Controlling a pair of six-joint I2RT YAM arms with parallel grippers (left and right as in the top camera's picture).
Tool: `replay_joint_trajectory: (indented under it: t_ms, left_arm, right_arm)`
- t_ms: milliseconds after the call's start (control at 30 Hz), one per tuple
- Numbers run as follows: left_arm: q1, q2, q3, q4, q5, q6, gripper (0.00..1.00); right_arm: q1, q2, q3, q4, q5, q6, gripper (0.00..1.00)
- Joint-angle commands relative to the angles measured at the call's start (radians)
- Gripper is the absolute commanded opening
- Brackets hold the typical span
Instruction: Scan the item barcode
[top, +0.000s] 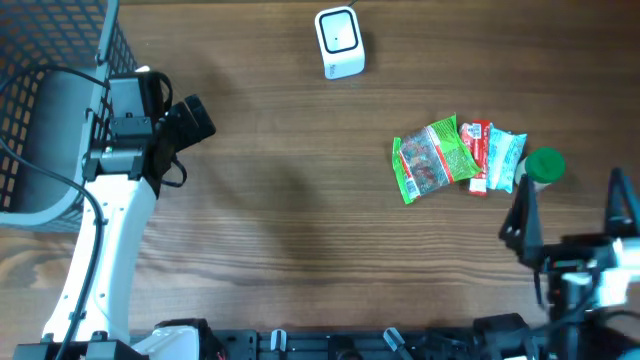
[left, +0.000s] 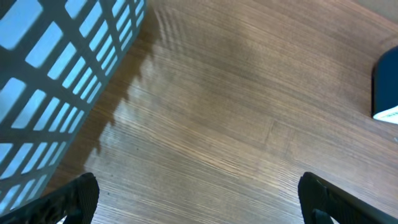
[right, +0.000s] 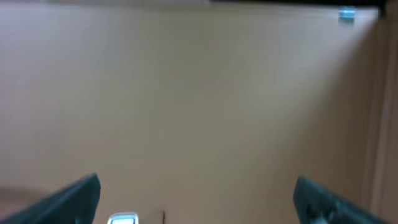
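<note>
– Table (top: 300, 220) first: brown wood grain fills nearly the whole overhead frame. What sits on it?

– A dark wire basket (top: 50, 110) takes the upper left corner. The left arm lies along its lower right side, and the left gripper (top: 200, 118) is just right of the basket rim, fingers spread wide with nothing between them.

– And the other one?

– The right gripper (top: 570, 210) is at the lower right, jaws equally wide and empty. Its own camera is too blurred to show more than a tan surface.

– Where is the scanner?

– The scanner (top: 339, 42), a white box, stands at top centre, well apart from both grippers.

– The goods?

– They are clustered at centre right, just above the right gripper. A green snack packet (top: 433, 158) lies leftmost, then a red packet (top: 479, 155), then a pale blue packet (top: 505, 160), overlapping edge to edge. A green-capped bottle (top: 545, 166) touches the blue one's right side, nearest the right gripper's fingers.

– Anything else?

– A dark shape (left: 387, 87) is at the right edge of the left wrist view. It may be the scanner, but I cannot tell.
</note>
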Motion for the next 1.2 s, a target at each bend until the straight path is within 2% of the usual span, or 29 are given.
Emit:
replay_joint_trajectory:
  t_ms: [0,67,167,233,300,500,1167]
  left_arm:
    - [0.006,0.002,0.008,0.0,-0.009,0.005,1.0]
    - [0.006,0.002,0.008,0.0,-0.009,0.005,1.0]
    - [0.006,0.002,0.008,0.0,-0.009,0.005,1.0]
    - [0.006,0.002,0.008,0.0,-0.009,0.005,1.0]
    - [0.006,0.002,0.008,0.0,-0.009,0.005,1.0]
    - [0.006,0.002,0.008,0.0,-0.009,0.005,1.0]
    - [0.006,-0.01,0.008,-0.001,-0.009,0.005,1.0]
  right_arm:
    - [-0.013,-0.146,-0.307,0.258,-0.027,0.141,1.0]
    - [-0.027,-0.146,-0.474,0.401,-0.058,0.245,1.0]
    - [-0.032,-0.146,-0.61,0.394,-0.072,0.279,1.0]
    - [-0.032,-0.146,-0.612,0.217,-0.072,0.267,0.99]
    - [-0.032,-0.135,-0.612,0.116,-0.093,0.259,1.0]
    - [-0.032,-0.083,-0.612,0.115,-0.093,0.265,1.0]
    - [-0.032,-0.081,-0.612,0.115,-0.094,0.264,1.0]
